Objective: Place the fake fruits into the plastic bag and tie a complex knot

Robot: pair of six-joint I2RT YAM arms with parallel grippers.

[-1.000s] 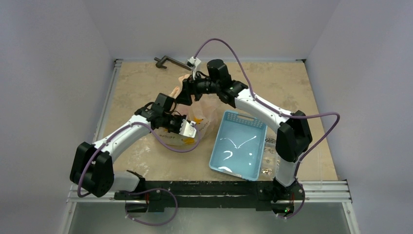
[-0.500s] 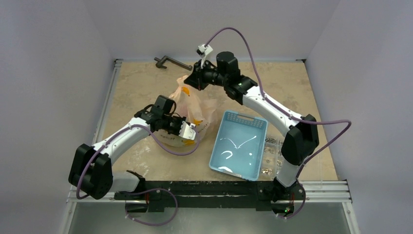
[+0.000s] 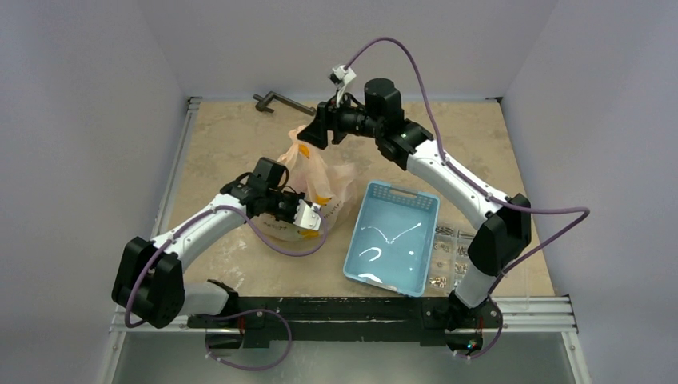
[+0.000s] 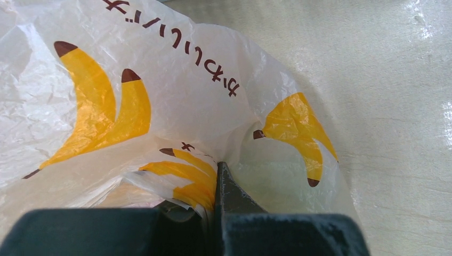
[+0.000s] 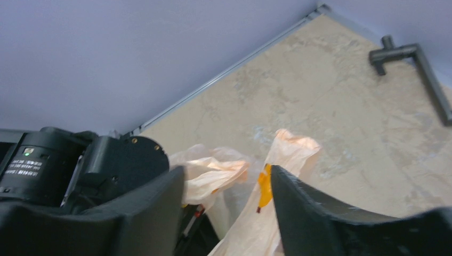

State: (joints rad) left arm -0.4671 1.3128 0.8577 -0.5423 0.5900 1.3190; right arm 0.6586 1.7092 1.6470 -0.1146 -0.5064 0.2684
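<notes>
The plastic bag [image 3: 332, 180] is thin, pale orange and printed with yellow bananas. It stands bunched at mid-table, with its handles drawn up. My left gripper [image 3: 308, 214] is shut on a fold of the bag's lower side; in the left wrist view [image 4: 217, 164] the film [image 4: 176, 90] is pinched between its closed fingers. My right gripper [image 3: 309, 137] is open at the bag's top. In the right wrist view [image 5: 226, 170] two handle strips [image 5: 288, 154] rise between its spread fingers without being clamped. No fake fruits can be made out; the bag hides its contents.
A light-blue perforated basket [image 3: 392, 236] lies right of the bag, with nothing showing in it. A dark metal clamp handle [image 3: 276, 102] lies at the back edge. A clear compartment box of small metal parts lies at the right near the right arm's base.
My right arm has risen and swung back and right, its gripper moving up along the handles. The bag's top now stands taller. My left gripper has kept its hold.
</notes>
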